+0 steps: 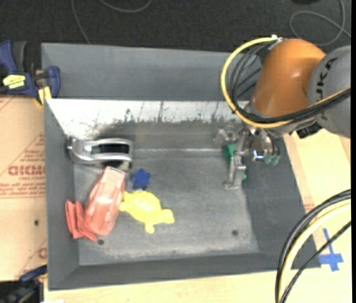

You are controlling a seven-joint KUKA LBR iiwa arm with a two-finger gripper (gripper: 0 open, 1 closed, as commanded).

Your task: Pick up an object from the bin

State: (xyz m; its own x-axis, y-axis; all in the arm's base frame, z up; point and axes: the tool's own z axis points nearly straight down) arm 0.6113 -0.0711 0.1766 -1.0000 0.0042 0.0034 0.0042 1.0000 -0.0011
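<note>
My gripper (pixel 252 170) hangs low over the right part of the bin floor, close to the back wall, open, with nothing between its fingers (pixel 234 178). A green thing lies under it, partly hidden by the fingers. The next nearest things are well to its left: a small blue piece (pixel 140 178) and a yellow turtle-shaped toy (pixel 146 209) lying flat on the floor. Further left, a pink packet (pixel 105 200) rests tilted against the yellow toy.
A silver and black tool (pixel 99 149) lies at the back left by the wall. A red ragged piece (pixel 74 220) sits at the front left under the pink packet. The arm with its orange cover reaches in from the right rim.
</note>
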